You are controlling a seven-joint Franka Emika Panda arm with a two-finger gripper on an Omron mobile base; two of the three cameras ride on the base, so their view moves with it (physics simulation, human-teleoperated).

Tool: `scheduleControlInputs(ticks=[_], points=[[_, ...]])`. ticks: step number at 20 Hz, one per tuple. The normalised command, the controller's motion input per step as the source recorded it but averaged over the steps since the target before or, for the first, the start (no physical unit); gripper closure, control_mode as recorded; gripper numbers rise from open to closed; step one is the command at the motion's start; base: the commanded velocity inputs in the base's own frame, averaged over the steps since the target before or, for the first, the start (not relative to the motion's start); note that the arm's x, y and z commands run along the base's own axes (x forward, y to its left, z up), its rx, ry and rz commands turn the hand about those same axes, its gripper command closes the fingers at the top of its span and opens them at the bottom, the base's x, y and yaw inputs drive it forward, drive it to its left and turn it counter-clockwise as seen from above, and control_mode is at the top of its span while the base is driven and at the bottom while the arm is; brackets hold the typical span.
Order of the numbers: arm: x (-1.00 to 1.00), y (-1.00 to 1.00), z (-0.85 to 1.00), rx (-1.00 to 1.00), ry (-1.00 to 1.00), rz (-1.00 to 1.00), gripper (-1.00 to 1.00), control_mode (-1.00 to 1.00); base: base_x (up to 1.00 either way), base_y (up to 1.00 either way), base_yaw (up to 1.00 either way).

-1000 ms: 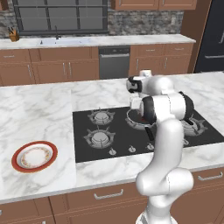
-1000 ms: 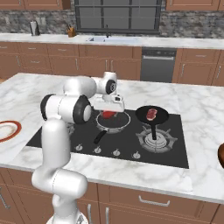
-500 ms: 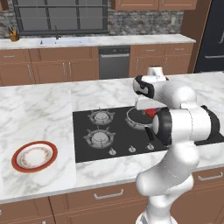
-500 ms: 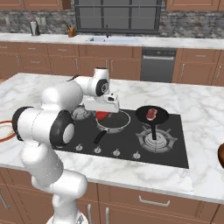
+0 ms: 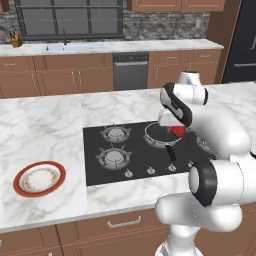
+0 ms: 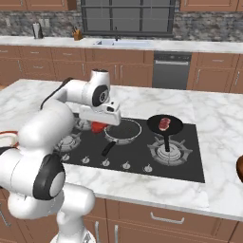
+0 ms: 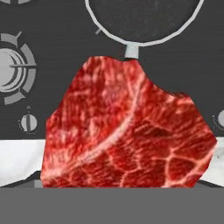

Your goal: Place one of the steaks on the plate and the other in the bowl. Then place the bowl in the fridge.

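Left base view, plate (image 5: 39, 179) on marble counter (image 5: 45, 130) left of stove (image 5: 135, 150), red steak (image 5: 177, 131) under the hand, right base view, 2nd steak (image 6: 164, 124) in frying pan (image 6: 164, 126), hand view, gripper apparently grasping steak (image 7: 127, 135), fingertips hidden.

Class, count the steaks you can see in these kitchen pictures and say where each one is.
2. One steak hangs at the claw, above the hob and left of the empty pan. The other steak lies in the right pan.
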Motion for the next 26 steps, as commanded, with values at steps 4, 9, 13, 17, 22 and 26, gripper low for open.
scheduleControlInputs(ticks=[4, 9, 13, 17, 22, 26], points=[[-0.73, 0.11, 0.18, 0.01, 0.00, -0.05, 1.00, -1.00, 0.00, 0.00, 0.00], [-0.13, 0.05, 0.00, 0.00, 0.01, 0.00, 1.00, -1.00, 0.00, 0.00, 0.00], [0.00, 0.09, -0.01, 0.00, 0.01, 0.00, 1.00, -1.00, 0.00, 0.00, 0.00], [0.00, 0.33, -0.04, 0.00, 0.00, 0.00, 1.00, 1.00, 0.00, 0.19, -0.01], [0.00, 0.00, 0.00, 0.00, 0.00, 0.00, 1.00, 1.00, 0.07, 0.93, -0.06], [0.00, 0.00, 0.00, 0.00, 0.00, 0.00, 1.00, 1.00, 0.16, 0.93, -0.06]])
